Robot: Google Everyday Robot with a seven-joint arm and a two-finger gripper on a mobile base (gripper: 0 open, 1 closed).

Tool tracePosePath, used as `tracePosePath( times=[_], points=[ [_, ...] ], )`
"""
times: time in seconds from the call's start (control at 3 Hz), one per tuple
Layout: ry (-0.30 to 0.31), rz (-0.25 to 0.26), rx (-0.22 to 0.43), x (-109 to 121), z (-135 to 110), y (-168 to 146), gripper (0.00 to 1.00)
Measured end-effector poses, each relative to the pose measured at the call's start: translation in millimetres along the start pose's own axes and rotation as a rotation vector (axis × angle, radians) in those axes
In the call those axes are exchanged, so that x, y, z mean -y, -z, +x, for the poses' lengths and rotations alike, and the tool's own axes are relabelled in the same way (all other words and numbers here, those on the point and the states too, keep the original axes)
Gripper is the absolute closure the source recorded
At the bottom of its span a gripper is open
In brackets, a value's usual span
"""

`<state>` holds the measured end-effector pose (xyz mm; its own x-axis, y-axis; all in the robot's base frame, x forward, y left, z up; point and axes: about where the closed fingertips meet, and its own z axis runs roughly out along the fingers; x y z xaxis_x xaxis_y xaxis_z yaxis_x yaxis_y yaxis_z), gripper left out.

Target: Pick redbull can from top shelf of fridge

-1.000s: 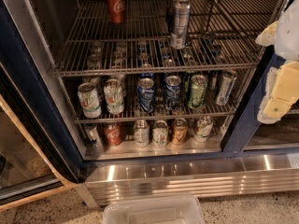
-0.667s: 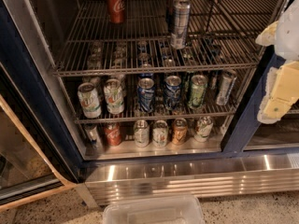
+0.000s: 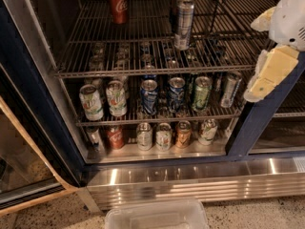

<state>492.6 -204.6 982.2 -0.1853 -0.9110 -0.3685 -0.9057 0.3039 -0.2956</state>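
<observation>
Redbull can point(image 3: 184, 25) is what you are after, and it stands upright on the top shelf point(image 3: 119, 46) of the fridge point(image 3: 257, 123), right of the middle and towards the back. Starting nearest you, a clear plastic bin point(image 3: 157, 216) sits on the floor at the lower edge, and just behind it runs the ribbed steel base panel point(image 3: 190, 182). Above that, a row of cans point(image 3: 162, 135) lines the fridge floor, and a second row point(image 3: 150, 97) fills the wire rack over it. The gripper point(image 3: 268, 61) hangs at the right edge, in front of the navy frame post and about level with the front bar of the top shelf; it is spread fully open. It is well apart from the slim silver-and-blue can and touches nothing. Farther back on the left, a red Coca-Cola can point(image 3: 117, 4) stands upright on the same shelf.
</observation>
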Motion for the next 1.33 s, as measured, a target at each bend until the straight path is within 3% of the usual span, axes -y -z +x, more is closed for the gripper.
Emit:
tracePosePath(
  times=[0.33, 0.67, 1.0, 1.33],
  points=[
    [0.000, 0.000, 0.000, 0, 0, 0, 0.00],
    [-0.016, 0.042, 0.050, 6, -6, -6, 0.00],
    [-0.092, 0.119, 0.158, 4, -14, -9, 0.00],
    [-0.146, 0.234, 0.224, 16, -31, -9, 0.00]
  ],
)
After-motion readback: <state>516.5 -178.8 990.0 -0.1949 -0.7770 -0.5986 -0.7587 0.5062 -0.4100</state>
